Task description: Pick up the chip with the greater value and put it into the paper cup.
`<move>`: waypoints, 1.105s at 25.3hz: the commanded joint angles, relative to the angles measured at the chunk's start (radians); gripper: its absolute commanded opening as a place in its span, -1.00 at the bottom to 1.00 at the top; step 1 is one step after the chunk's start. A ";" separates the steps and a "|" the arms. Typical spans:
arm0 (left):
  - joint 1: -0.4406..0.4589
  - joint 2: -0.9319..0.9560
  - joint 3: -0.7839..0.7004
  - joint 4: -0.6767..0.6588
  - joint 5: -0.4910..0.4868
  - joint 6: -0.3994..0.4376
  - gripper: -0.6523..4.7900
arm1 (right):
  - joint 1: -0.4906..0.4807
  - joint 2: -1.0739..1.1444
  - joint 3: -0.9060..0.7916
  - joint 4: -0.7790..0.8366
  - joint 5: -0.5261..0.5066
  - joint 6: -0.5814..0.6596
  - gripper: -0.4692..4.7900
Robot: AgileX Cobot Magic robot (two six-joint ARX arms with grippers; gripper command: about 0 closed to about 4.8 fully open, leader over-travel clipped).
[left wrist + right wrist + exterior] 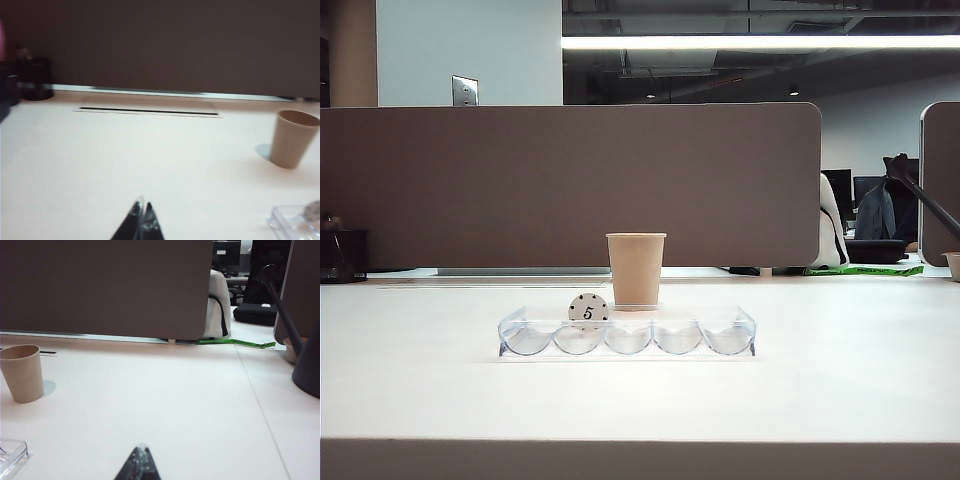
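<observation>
1. Starting far left: left gripper (144, 220) high over bare table (640, 400), fingers (132, 225) pressed together, nothing between them. Not seen in exterior view.
2. Moving right: clear chip tray (626, 335) mid-table, white "5" chip (588, 309) standing upright in second slot from left.
3. Just behind tray, slightly right of white chip: paper cup (635, 268), upright, open end up, apart from tray.
4. Farthest right: right gripper (140, 462), also above empty table, well clear of cup, fingers (131, 467) closed tip to tip, holding nothing.
5. Risk: chip with the greater value not visible in any view. Cannot tell where it is: hidden, off-frame or down in the cup.
6. Risk: grabbing the only chip in sight, the "5", meaning wrong chip in cup.
7. Risk: cup light and tall, likely tipped by a careless sideways reach; tray likely to slide if nudged.
8. Look of cup: plain tan, tapered, rolled rim, interior not visible from here.
</observation>
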 commanded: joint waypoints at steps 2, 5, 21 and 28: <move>-0.031 0.001 0.003 0.013 -0.001 0.042 -0.78 | 0.000 0.000 -0.002 0.015 -0.003 -0.011 -0.84; -0.029 0.001 0.003 0.013 -0.022 0.042 -0.78 | 0.000 0.000 -0.002 0.017 -0.032 -0.011 -0.84; -0.029 0.001 0.003 0.022 -0.046 0.042 -0.78 | 0.001 0.000 -0.002 0.076 0.095 -0.002 -0.84; -0.029 0.001 0.003 0.022 -0.046 0.043 -0.78 | 0.001 0.000 -0.002 0.086 0.068 -0.002 -0.84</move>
